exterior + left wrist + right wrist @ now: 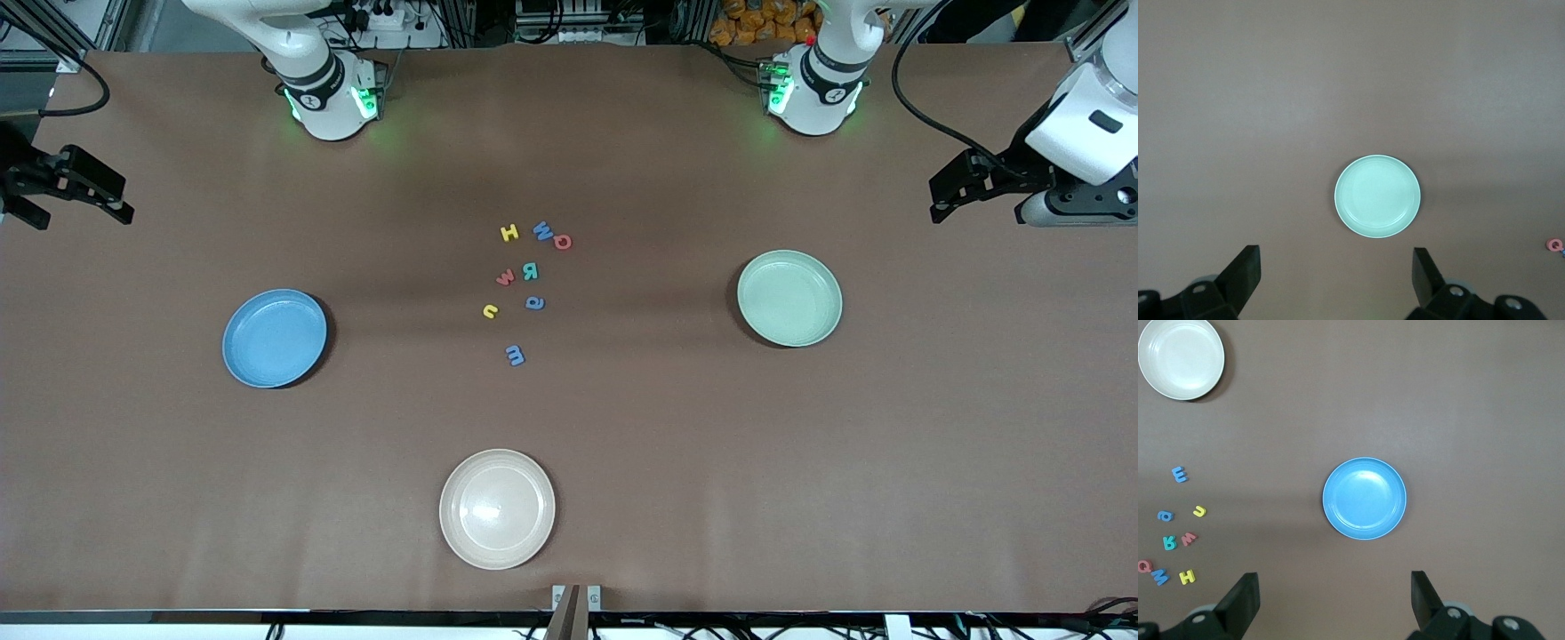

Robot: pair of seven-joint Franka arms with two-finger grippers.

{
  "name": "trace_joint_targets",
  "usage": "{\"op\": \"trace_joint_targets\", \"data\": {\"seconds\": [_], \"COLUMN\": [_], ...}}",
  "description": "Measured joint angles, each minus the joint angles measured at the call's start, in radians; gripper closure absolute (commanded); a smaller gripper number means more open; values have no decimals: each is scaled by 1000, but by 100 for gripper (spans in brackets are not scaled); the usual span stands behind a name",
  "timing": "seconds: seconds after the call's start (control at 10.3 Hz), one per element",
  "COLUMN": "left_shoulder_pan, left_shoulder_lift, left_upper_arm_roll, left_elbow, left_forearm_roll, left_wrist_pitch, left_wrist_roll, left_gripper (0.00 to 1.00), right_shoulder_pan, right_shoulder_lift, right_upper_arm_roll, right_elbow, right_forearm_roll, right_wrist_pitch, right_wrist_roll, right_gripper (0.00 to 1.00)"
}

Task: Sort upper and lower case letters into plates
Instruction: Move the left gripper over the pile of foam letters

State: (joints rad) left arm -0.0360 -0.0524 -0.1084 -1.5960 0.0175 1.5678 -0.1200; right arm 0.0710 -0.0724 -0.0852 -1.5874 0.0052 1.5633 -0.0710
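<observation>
Several small coloured foam letters lie loose mid-table, among them a yellow H point(509, 233), a red Q point(562, 241) and a blue m point(515, 355). The blue plate point(274, 338) sits toward the right arm's end and holds nothing. The mint green plate point(789, 298) sits toward the left arm's end, also bare. My right gripper point(107, 197) hangs open high over its end of the table, with the blue plate point(1364, 498) below it. Over the other end my left gripper point(935, 203) is open above the mint plate point(1377, 196). Neither holds anything.
A beige plate point(497, 508) with nothing in it sits near the table's front edge, nearer the camera than the letters. The brown table point(676, 444) spreads wide around the plates. The arm bases point(333, 98) stand along the back edge.
</observation>
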Motion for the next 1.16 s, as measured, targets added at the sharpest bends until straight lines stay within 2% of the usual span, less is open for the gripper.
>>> {"op": "trace_joint_targets", "data": {"seconds": [0.58, 0.87, 1.16], "left_shoulder_pan": [-17, -156, -375], "left_shoulder_lift": [3, 41, 181], "left_upper_arm_roll": [-3, -30, -45], "left_elbow": [-26, -97, -108], "left_forearm_roll": [0, -1, 0], "left_wrist_pitch": [-24, -25, 12], "left_wrist_roll": [2, -3, -23], "left_gripper": [0, 0, 0], "right_shoulder_pan": [0, -1, -1], "right_shoulder_lift": [0, 0, 1], "right_upper_arm_roll": [0, -1, -2], "right_elbow": [0, 0, -1], "right_forearm_roll": [0, 0, 0], "right_wrist_pitch": [-6, -7, -8], "right_wrist_roll": [0, 0, 0], "right_gripper": [0, 0, 0]}}
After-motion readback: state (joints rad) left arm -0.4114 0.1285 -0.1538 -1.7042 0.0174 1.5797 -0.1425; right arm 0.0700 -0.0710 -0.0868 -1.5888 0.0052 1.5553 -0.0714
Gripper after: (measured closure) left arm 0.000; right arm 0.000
